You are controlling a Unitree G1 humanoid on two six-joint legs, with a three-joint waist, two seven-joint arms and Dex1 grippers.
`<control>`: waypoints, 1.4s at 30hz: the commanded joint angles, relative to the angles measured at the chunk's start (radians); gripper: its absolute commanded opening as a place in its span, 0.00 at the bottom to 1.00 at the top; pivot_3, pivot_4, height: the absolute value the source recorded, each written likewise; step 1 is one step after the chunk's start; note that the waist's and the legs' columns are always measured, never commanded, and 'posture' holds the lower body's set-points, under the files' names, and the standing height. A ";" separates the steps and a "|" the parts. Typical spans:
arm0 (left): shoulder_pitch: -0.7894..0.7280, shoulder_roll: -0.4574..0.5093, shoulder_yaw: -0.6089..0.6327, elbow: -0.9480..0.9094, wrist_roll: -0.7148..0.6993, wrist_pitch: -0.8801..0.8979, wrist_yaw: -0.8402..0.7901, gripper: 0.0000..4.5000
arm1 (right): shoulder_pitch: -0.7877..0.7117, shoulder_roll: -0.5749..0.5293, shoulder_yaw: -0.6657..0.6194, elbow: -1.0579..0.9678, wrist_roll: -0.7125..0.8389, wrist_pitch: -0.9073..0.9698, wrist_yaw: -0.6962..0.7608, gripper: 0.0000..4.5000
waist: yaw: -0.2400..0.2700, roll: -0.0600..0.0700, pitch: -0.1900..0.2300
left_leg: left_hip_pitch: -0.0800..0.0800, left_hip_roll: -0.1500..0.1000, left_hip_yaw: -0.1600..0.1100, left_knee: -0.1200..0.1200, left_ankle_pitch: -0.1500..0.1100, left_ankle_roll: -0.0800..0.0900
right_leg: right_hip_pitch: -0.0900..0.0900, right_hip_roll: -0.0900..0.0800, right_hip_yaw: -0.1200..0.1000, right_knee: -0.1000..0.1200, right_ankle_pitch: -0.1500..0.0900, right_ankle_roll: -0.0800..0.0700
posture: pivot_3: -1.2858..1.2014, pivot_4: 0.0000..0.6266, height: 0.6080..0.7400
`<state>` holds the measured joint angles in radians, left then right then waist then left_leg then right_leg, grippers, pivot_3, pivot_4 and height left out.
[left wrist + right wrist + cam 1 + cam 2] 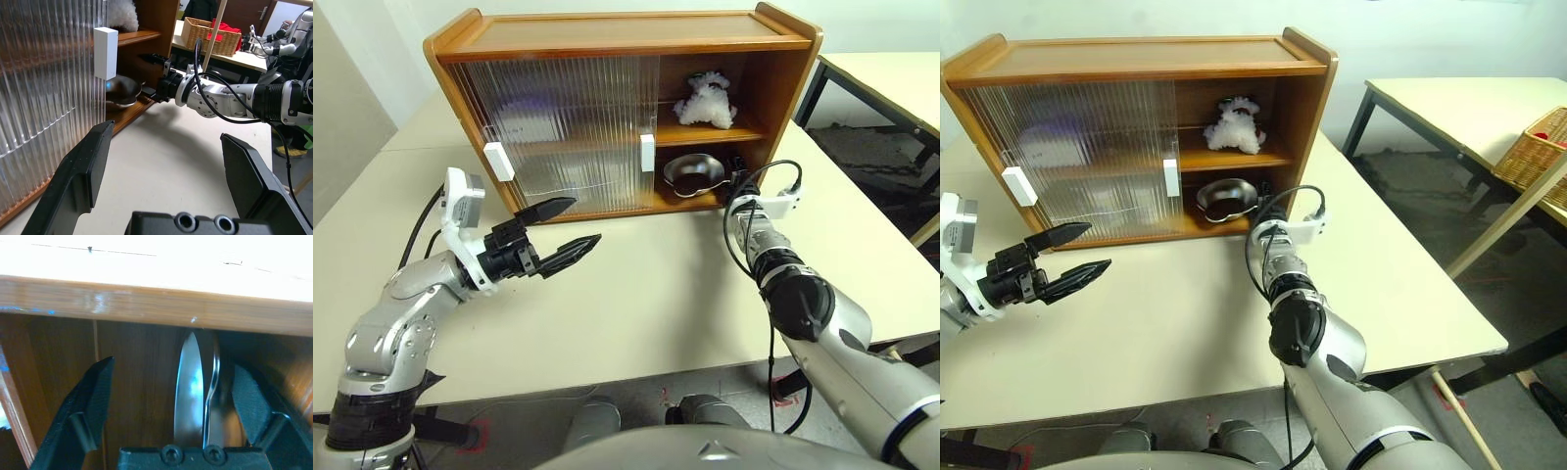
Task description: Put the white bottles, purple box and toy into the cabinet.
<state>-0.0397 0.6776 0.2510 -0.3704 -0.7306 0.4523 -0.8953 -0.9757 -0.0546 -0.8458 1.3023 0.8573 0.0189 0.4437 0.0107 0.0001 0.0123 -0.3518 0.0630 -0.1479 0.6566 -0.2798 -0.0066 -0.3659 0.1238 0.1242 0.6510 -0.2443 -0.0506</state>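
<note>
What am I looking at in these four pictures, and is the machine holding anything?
A two-armed robot stands at a table. Two pictures come from its head, looking down; the other two from cameras on each wrist. On the table stands a wooden cabinet with ribbed sliding doors, pushed left so the right side is open. A white plush toy sits on the upper shelf, a steel bowl on the lower one. The left gripper hovers open before the doors, holding nothing. The right gripper reaches into the lower shelf, its fingers open on either side of the bowl, not gripping it.

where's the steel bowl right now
The steel bowl sits on the cabinet's lower shelf in the open right-hand side, under the toy, with the open right gripper reaching in around it.
</note>
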 commanded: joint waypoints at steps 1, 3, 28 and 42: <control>-0.012 -0.010 -0.021 0.017 0.019 -0.014 -0.007 1.00 | 0.002 -0.013 0.000 -0.028 0.000 0.023 0.008 0.99 | -0.001 0.000 0.000 | 0.000 0.000 0.000 0.000 0.000 0.000 | 0.000 0.000 0.000 0.000 0.000 0.000 | 0.54 0.00 1.00; -0.014 -0.015 -0.024 0.021 0.022 -0.018 -0.008 1.00 | 0.014 -0.018 0.008 -0.046 -0.004 0.042 0.012 0.99 | -0.002 0.000 0.000 | 0.000 0.000 0.000 0.000 0.000 0.000 | 0.000 0.000 0.000 0.000 0.000 0.001 | 0.54 0.00 1.00; -0.048 -0.033 -0.048 0.063 0.037 -0.031 -0.040 1.00 | 0.465 -0.027 0.435 -0.866 -0.157 0.518 -0.036 0.99 | -0.013 0.000 0.000 | 0.003 -0.001 0.005 0.002 0.001 0.002 | 0.002 0.002 -0.001 0.000 -0.003 0.006 | 0.52 0.01 1.00; -0.071 -0.031 -0.053 0.099 0.047 -0.042 -0.057 1.00 | 0.644 -0.222 0.867 -1.303 -0.417 0.418 0.190 0.99 | -0.026 -0.001 0.000 | 0.003 -0.004 0.007 0.003 0.001 0.002 | 0.003 0.003 0.001 0.000 -0.003 0.012 | 0.52 0.01 1.00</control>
<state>-0.1033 0.6458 0.2100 -0.2817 -0.7016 0.4210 -0.9467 -0.3285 -0.2739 -0.0274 0.0326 0.4903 0.4883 0.6095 -0.0149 -0.0004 0.0119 -0.3483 0.0588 -0.1411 0.6591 -0.2784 -0.0045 -0.3629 0.1269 0.1251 0.6513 -0.2470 -0.0389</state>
